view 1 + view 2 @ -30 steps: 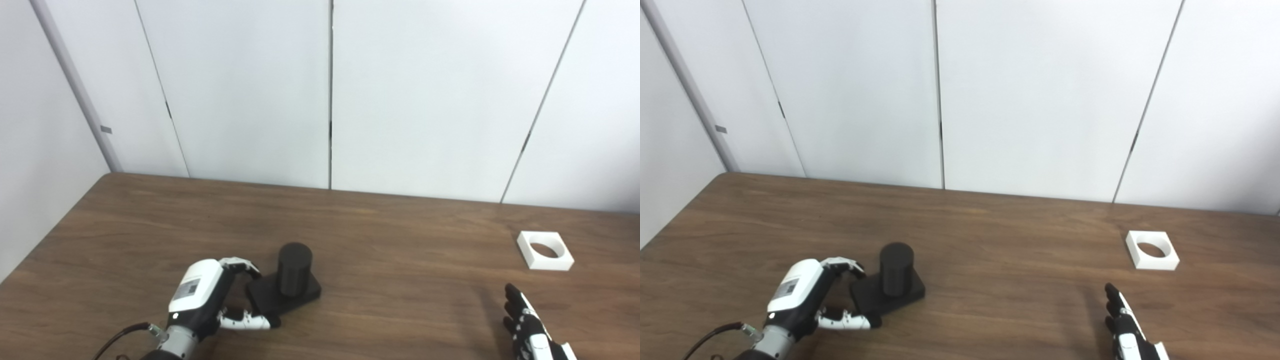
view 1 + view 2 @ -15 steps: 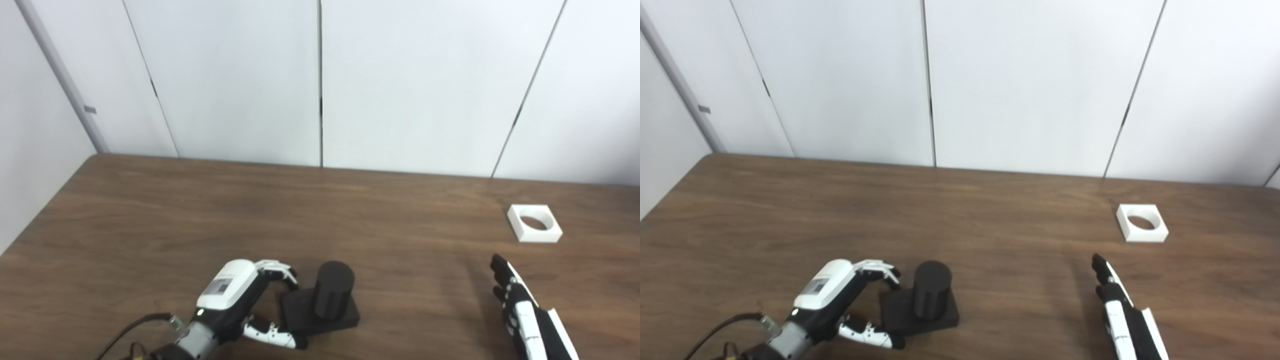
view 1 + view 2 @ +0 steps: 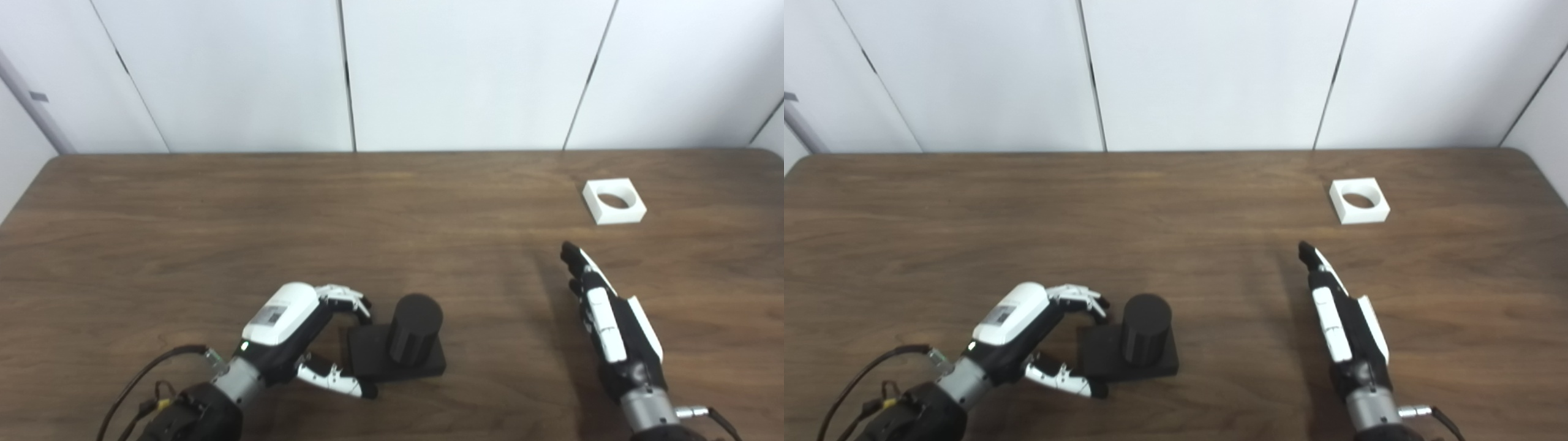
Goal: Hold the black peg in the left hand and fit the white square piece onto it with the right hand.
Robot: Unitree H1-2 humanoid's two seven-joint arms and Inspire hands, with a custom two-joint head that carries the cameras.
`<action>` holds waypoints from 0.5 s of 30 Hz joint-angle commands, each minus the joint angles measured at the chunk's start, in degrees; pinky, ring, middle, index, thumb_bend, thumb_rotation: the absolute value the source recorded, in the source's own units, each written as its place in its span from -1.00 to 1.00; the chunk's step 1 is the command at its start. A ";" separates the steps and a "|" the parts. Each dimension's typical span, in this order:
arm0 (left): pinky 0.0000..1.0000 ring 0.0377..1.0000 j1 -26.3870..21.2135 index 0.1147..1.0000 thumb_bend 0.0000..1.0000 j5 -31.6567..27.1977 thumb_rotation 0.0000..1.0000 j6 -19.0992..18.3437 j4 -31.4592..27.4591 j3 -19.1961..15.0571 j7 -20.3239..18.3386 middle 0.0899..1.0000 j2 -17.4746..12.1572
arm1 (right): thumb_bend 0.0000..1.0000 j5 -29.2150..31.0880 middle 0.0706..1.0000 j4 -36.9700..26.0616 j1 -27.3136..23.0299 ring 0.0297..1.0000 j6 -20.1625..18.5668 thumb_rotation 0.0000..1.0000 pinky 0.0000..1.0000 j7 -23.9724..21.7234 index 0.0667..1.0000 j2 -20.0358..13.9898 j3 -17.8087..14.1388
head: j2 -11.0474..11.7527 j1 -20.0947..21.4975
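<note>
The black peg (image 3: pixel 413 328), a short cylinder on a square black base, stands on the brown table near the front. My left hand (image 3: pixel 294 343) sits just left of the base, open, its curled fingers above the base's far left corner and its thumb along the near left edge; I cannot tell whether they touch it. The white square piece (image 3: pixel 614 201) with a round hole lies flat at the far right. My right hand (image 3: pixel 603 309) is open with fingers straight, edge-on above the table, well short of the white piece and holding nothing.
The wooden table (image 3: pixel 184 233) ends at a white panelled wall (image 3: pixel 429 67) behind. Its right rear corner is rounded (image 3: pixel 1528 160). A cable (image 3: pixel 144 380) trails from my left wrist at the front left.
The camera has tilted down and swung right, shifting the whole picture. My right hand has come further into view, reaching toward the white piece. The left hand stays by the peg's base.
</note>
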State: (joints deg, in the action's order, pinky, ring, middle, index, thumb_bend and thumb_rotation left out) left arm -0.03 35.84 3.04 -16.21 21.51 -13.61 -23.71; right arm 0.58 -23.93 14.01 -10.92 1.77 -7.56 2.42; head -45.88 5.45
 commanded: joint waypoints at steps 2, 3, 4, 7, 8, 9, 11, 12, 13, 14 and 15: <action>0.44 0.58 0.60 -0.16 0.04 2.55 -0.90 0.06 1.91 1.82 -1.69 0.48 0.78 | 0.10 -0.52 0.89 -2.99 -1.91 0.98 -0.11 1.00 1.00 0.55 0.83 2.83 0.19 | -0.53 -0.15; 0.46 0.57 0.82 -0.16 0.04 4.42 -0.90 -0.05 2.10 2.00 -0.81 0.47 1.17 | 0.10 -0.58 0.89 -3.15 -1.93 0.97 -0.40 1.00 1.00 0.63 0.83 2.80 0.26 | -0.64 -0.16; 0.49 0.56 1.03 -0.16 0.04 6.20 -0.90 -0.16 2.23 2.12 0.03 0.45 1.53 | 0.12 -0.53 0.89 -3.19 -1.97 0.98 -0.51 1.00 1.00 0.67 0.83 2.75 0.27 | -0.64 -0.16; 0.52 0.55 1.52 -0.16 0.04 10.30 -0.89 -1.47 1.86 1.95 1.20 0.41 2.52 | 0.13 0.15 0.89 -3.11 -2.09 0.97 -0.29 1.00 1.00 0.54 0.83 2.57 0.17 | -0.89 -0.48; 0.52 0.55 1.68 -0.16 0.04 11.38 -0.89 -1.96 1.65 1.75 1.40 0.41 2.90 | 0.13 0.07 0.89 -3.12 -2.13 0.97 -0.19 1.00 1.00 0.52 0.83 2.45 0.19 | -0.94 -0.56; 0.54 0.54 1.85 -0.16 0.04 12.45 -0.89 -2.41 1.48 1.56 1.62 0.41 3.29 | 0.12 -0.06 0.89 -3.21 -2.14 0.97 -0.16 1.00 1.00 0.51 0.83 2.33 0.21 | -1.00 -0.69; 0.56 0.54 2.39 -0.16 0.04 14.05 -0.90 -3.18 1.36 0.98 2.44 0.40 4.20 | 0.11 -0.18 0.88 -3.33 -2.11 0.97 -0.08 1.00 1.00 0.46 0.83 2.18 0.24 | -0.98 -0.88; 0.55 0.53 2.96 -0.16 0.04 14.68 -0.90 -3.93 1.35 0.37 3.41 0.38 5.12 | 0.10 -0.20 0.88 -3.32 -2.13 0.97 -0.02 1.00 1.00 0.41 0.83 2.06 0.22 | -1.14 -1.04; 0.53 0.51 3.60 -0.16 0.04 15.11 -0.90 -4.72 1.28 -0.29 4.36 0.37 6.09 | 0.11 -0.27 0.88 -3.32 -2.14 0.97 0.00 1.00 1.00 0.40 0.83 1.99 0.22 | -1.14 -1.04; 0.50 0.50 4.28 -0.16 0.04 15.57 -0.90 -5.49 1.24 -0.91 5.41 0.36 7.10 | 0.11 -0.26 0.88 -3.27 -2.19 0.97 0.03 1.00 1.00 0.38 0.82 1.92 0.18 | -1.14 -1.24; 0.46 0.49 5.02 -0.16 0.04 16.05 -0.90 -6.22 1.20 -1.57 6.48 0.34 8.18 | 0.11 -0.27 0.88 -3.23 -2.28 0.97 -0.05 1.00 1.00 0.38 0.82 1.90 0.16 | -1.14 -1.27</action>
State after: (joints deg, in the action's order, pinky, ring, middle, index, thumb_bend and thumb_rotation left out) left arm 3.74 50.64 -0.20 -15.66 20.63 -7.53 -15.96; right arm 0.55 -24.40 13.74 -12.22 2.08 -7.68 2.85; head -46.93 4.13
